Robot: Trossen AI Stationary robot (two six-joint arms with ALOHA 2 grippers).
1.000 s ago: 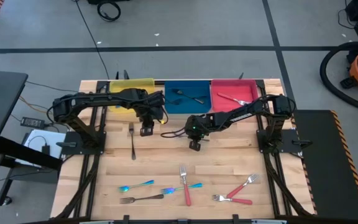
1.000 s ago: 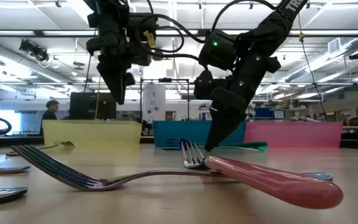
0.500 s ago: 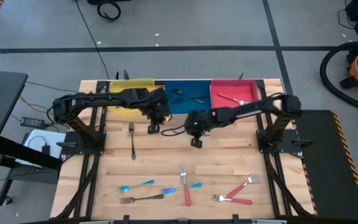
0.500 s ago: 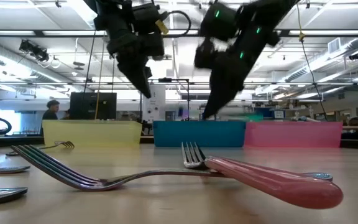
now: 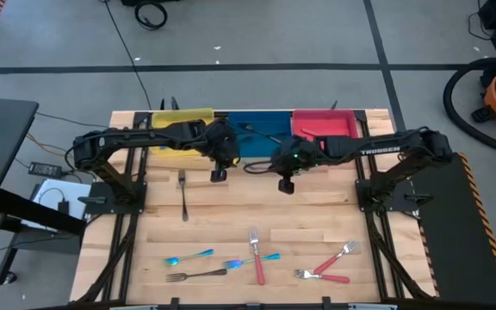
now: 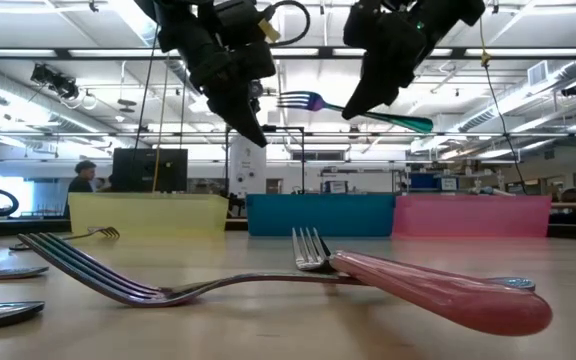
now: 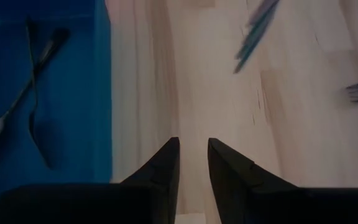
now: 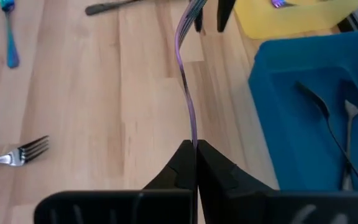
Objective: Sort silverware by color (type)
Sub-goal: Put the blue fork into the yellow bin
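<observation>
In the middle of the high view, the right gripper [image 5: 286, 184] hangs just below the blue tray's [image 5: 261, 148] lower edge. Its jaws are pinched tight on an iridescent fork [image 8: 188, 93]. In the right wrist view the thin purple-blue handle runs straight out from between the two closed fingers [image 8: 178, 167] toward the top of the frame, its tines near the yellow tray [image 8: 291, 18]. In the low view the same fork [image 6: 353, 108] sits high in the upper centre, held roughly level and clear of the table, with the tines pointing left and the teal handle end sticking out to the right of the gripper.

The left gripper [image 5: 218, 173] is just left of it in the high view, below the seam between the yellow and blue trays. Its jaws stand narrowly parted with nothing between them; the left wrist view shows bare wood [image 7: 191, 81] through the gap.

Two dark utensils [image 5: 261, 134] lie in the blue tray. A dark fork [image 5: 182, 195] lies alone on the table at centre left. Along the bottom of the high view lie the remaining pieces: blue iridescent ones [image 5: 189, 257], another dark fork [image 5: 195, 275], a red-handled fork [image 5: 257, 257] at centre, and two more red-handled forks [image 5: 327, 269] crossed at lower right. The red tray [image 5: 325, 126] sits at upper right.
</observation>
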